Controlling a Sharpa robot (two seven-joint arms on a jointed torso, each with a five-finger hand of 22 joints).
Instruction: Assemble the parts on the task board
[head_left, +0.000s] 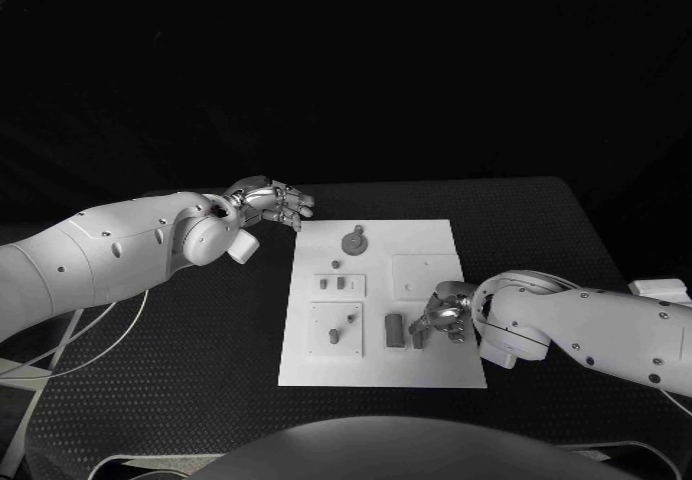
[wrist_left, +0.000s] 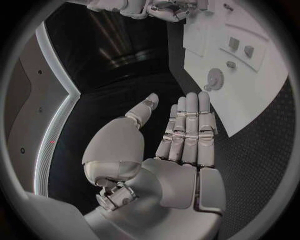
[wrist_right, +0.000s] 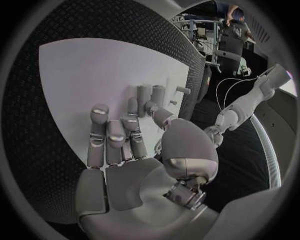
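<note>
A: What is seen first, taking the largest things?

B: A black tabletop (head_left: 173, 330) is seen, and on its middle the white task board (head_left: 433, 375) is laid flat. The left arm (head_left: 101, 262) is brought in over the tabletop beside the board's far left corner; the right arm (head_left: 606, 330) is stretched in to the board's right edge.

A: How are the hands held?

B: The left hand (head_left: 270, 203) is held above the bare tabletop, apart from the board. In the left wrist view its fingers (wrist_left: 189, 131) are laid straight and side by side, the thumb set apart, and nothing is held. The right hand (head_left: 444, 318) is held over the board's right side. In the right wrist view its fingers (wrist_right: 115, 140) are stretched over the white surface, and the thumb and a fingertip are brought up against upright grey parts (wrist_right: 152, 95); whether one is actually gripped cannot be told.

A: And the smaller pieces?

B: A round part (head_left: 353, 240) is seen near the board's far edge. Two small pegs (head_left: 340, 284) are stood on a narrow oblong plate below it, and further small pieces (head_left: 336, 334) on the plate nearer the robot. An upright grey block (head_left: 394, 330) is stood just beside the right hand's fingertips.
</note>
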